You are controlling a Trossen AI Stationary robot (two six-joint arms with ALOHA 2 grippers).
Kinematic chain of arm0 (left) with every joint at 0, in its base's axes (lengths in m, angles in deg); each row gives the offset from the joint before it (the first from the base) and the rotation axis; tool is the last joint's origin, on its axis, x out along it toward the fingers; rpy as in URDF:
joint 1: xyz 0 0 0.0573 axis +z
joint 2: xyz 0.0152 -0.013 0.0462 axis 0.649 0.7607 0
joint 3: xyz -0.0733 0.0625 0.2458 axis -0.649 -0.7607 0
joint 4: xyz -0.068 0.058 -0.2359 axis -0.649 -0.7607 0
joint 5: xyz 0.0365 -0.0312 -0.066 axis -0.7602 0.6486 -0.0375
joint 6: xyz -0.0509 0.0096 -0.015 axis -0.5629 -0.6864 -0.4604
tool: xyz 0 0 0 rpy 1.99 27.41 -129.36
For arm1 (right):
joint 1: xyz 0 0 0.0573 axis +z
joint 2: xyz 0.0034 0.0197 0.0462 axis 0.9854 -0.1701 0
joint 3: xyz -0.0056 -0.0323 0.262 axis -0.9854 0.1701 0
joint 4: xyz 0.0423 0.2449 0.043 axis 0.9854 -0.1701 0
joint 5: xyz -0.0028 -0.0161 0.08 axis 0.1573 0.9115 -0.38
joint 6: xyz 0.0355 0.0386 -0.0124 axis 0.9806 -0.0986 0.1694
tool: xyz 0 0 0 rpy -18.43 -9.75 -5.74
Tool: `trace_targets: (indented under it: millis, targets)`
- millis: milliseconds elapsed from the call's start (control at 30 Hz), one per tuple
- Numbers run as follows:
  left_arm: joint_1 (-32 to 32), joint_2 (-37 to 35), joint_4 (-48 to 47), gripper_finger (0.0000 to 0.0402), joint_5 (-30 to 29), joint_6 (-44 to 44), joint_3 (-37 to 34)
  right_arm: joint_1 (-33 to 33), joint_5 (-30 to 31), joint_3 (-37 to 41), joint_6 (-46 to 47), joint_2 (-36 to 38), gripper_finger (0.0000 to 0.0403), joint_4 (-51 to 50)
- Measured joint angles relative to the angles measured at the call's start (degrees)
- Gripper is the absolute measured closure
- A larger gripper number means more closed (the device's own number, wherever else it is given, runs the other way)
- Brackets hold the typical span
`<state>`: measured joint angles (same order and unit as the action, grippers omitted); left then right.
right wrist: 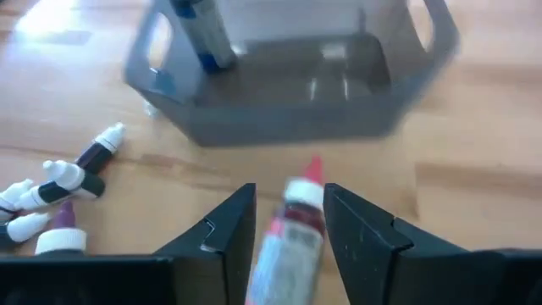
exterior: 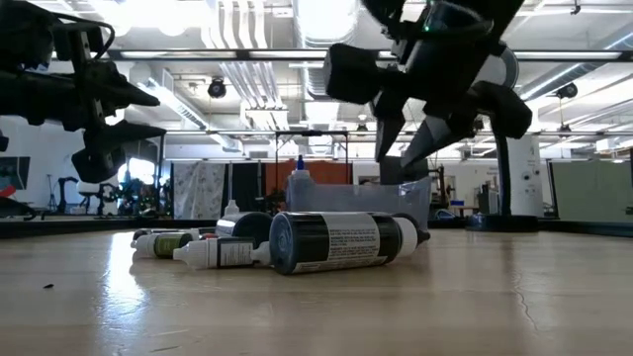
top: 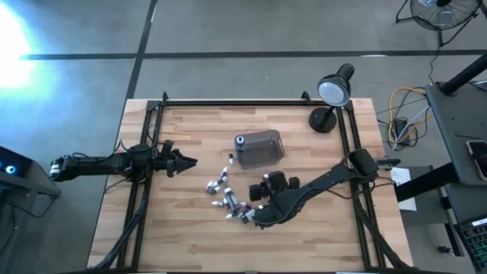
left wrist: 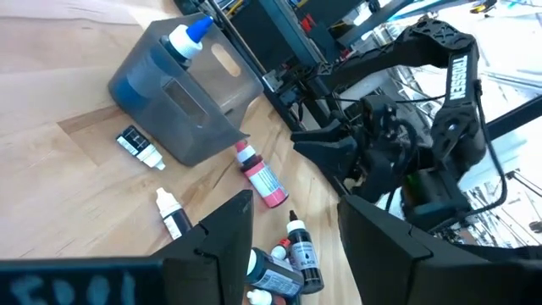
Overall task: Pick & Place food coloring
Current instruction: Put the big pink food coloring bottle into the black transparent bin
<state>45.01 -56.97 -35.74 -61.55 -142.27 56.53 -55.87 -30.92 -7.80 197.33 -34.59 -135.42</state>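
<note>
**Right tool beside the bottle pile, pink-tip bottle below its fingers**

While the left tool (top: 186, 162) hangs over the table's (top: 190, 243) left side with its fingers apart and nothing in them, the right tool (top: 269, 179) sits low over the scattered food coloring (top: 228, 199), just in front of the grey tub (top: 260, 148).

- Right wrist view: a pink-tipped bottle (right wrist: 292, 224) lies lengthwise below the two fingers (right wrist: 224, 224), tip toward the tub (right wrist: 288, 93). Fingers are spread a bit wider than the bottle; they do not touch it.
- Tub holds one blue-capped bottle (left wrist: 188, 34), upright in a corner.
- Remaining bottles lie on their sides on the wood, in a loose cluster in front of the tub, left of the right tool. White caps and dark bodies are visible in the right wrist view (right wrist: 72, 178).
- Low view: a large dark-bodied bottle (exterior: 341, 240) lies nearest the camera, smaller ones (exterior: 213, 253) beside it, right tool (exterior: 415, 124) above and behind them.
- Desk lamp (top: 332, 95) stands at the table's far right corner, well apart from the work.
</note>
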Motion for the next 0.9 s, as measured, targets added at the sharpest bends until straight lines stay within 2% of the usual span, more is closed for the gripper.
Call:
trace_targets:
  millis: [33,100,200,267,367,467,567,767,900]
  targets:
    - [-0.01,0.00,0.00,0.0250,0.00,-0.01,0.00,-0.31,-3.03,0.02,1.52,1.07,0.0273,-0.85]
    - [0.00,0.00,0.04,0.0250,0.00,-0.02,0.00,-1.83,-13.09,0.86,3.12,4.26,0.0273,-1.72]
    - [0.00,0.02,0.02,0.0250,-0.02,-1.62,0.00,-5.26,-28.07,4.08,-2.05,8.80,0.0264,0.53]
    - [0.00,0.01,-0.03,0.0250,-0.02,-2.66,0.00,-7.15,-33.42,7.23,-6.09,10.84,0.0254,4.61]
    - [0.00,0.02,-0.04,0.0250,-0.02,-3.36,0.00,-9.30,-39.53,12.80,-9.32,13.30,0.0237,16.57]
    - [-0.02,0.02,-0.07,0.0250,-0.04,-3.47,0.00,-10.68,-41.07,17.08,-9.57,13.48,0.0213,27.98]
    - [-0.02,0.02,-0.07,0.0250,-0.02,-3.51,0.00,-11.51,-41.03,18.83,-8.48,13.14,0.0184,33.33]
    - [-0.02,0.17,-0.34,0.0250,-0.04,-3.34,0.03,-13.21,-41.09,19.50,-9.08,12.47,0.0122,32.99]
    - [-0.02,0.24,-0.44,0.0250,-0.07,-2.24,0.04,-15.39,-40.90,20.04,-8.27,9.98,0.0096,32.57]
